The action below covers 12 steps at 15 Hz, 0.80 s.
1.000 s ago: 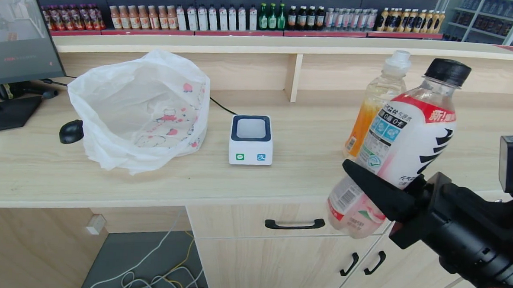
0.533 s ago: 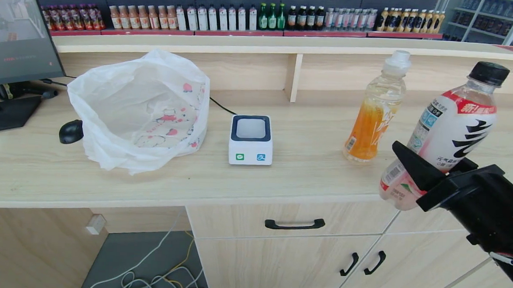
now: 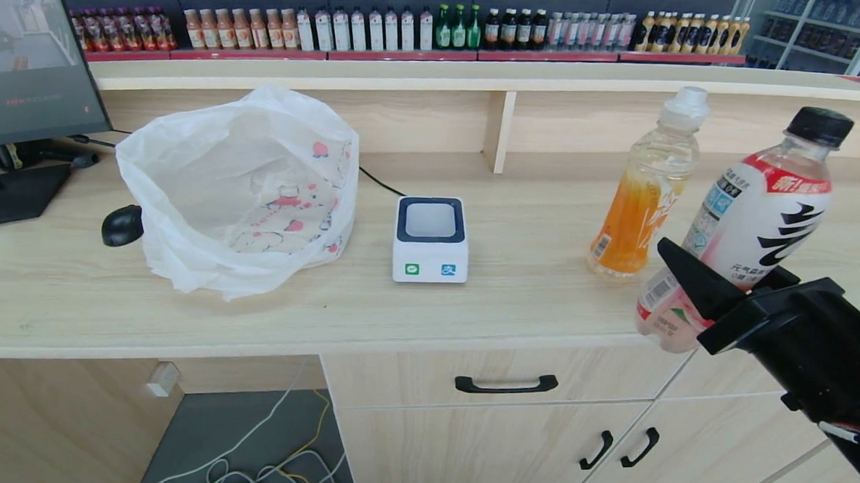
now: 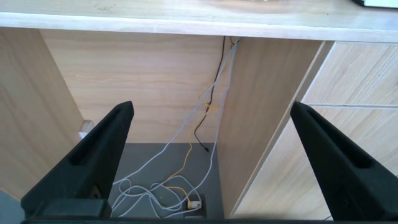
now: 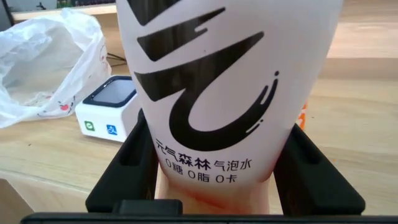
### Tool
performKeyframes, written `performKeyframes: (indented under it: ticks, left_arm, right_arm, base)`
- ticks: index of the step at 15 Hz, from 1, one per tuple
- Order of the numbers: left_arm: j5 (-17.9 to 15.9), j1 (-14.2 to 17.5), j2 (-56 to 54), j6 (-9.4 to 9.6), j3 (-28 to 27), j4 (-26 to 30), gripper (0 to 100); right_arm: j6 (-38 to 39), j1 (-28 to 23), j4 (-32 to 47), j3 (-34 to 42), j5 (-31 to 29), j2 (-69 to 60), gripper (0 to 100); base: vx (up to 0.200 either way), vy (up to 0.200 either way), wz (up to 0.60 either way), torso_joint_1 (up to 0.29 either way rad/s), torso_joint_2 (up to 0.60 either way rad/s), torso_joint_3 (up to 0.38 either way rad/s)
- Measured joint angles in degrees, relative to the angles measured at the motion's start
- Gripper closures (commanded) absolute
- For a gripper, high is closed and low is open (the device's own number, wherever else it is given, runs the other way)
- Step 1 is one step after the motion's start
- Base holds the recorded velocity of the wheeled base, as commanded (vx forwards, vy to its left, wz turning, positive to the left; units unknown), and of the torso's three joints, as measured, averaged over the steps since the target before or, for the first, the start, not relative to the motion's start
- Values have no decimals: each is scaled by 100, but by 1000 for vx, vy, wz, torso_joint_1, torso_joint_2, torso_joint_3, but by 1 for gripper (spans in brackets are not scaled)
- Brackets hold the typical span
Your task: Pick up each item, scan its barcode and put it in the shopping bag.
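Grips a tilted, white-labelled bottle (image 3: 750, 212) in the right end effector (image 3: 722, 276), over the tabletop's (image 3: 515, 296) front edge. Holds it near the upright orange drink (image 3: 639, 200), well apart from scanner (image 3: 431, 239) and shopping bag (image 3: 236, 189). Carries left end effector (image 4: 211, 155) wide open, above tabletop level.

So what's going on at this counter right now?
The robot's right gripper is shut on a white-labelled drink bottle, holding it tilted in the air by the counter's right end. It is not yet over the small white scanner mid-counter. The open shopping bag sits to the scanner's left. An orange drink bottle stands on the counter near the held one. The left gripper hangs open above countertop level.
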Motion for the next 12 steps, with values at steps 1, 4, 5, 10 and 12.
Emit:
performKeyframes:
  ticks: [1,4,5,10,12]
  left_arm:
    - [2,-6,0,0,0,0,0]
    - [0,2,0,-7,0,-2,0]
    - [2,0,0,-9,0,-2,0]
    - [5,-6,0,4,0,-5,0]
    - [0,7,0,6,0,-7,0]
  right_arm:
    - [-33,15,-29,-2,9,0,100]
    - [-28,17,-35,20,9,-2,100]
    - [-56,15,-27,35,4,-2,100]
    - [-439,-24,-32,118,12,0,100]
    - [-749,-44,-24,85,-10,0,100]
  base:
    - [0,200,0,-2,7,2]
    - [0,200,0,-1,1,2]
    - [0,200,0,-2,2,12]
    - [0,40,0,0,0,0]
    - [0,0,0,0,0,0]
